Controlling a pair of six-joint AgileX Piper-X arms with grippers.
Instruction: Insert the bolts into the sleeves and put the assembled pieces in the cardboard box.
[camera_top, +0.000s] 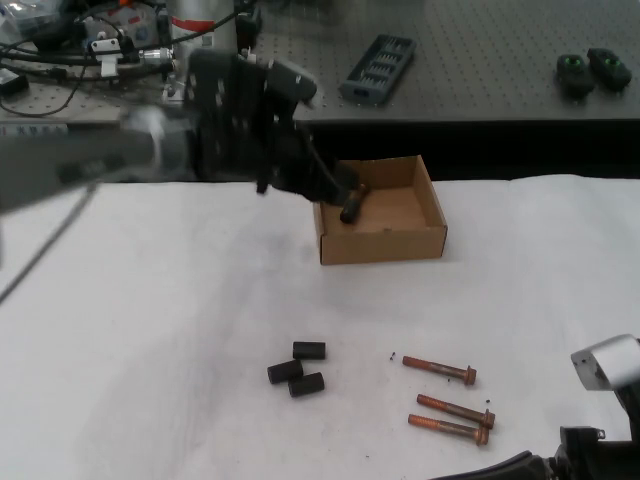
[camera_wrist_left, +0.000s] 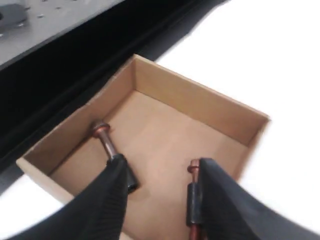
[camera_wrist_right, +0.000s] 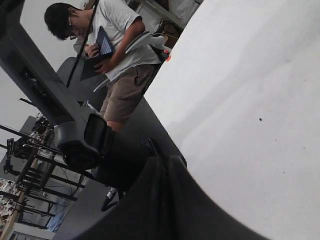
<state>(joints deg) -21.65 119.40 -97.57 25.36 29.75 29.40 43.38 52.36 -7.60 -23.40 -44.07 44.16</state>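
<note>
High: from behind, down over the counter (camera_top: 150, 330). Left wrist: close above the cardboard box (camera_wrist_left: 200, 107), shared with high.

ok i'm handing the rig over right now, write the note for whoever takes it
Left gripper: open, holding nothing, over the box.
Right gripper: shut, nothing in it, at the near right of the bench.
Done: two assembled pieces lie in the box.
Loose in front of the box: three sleeves and, to their right, three bolts.
Left: put each bolt into a sleeve, then put all three in the box.
</note>
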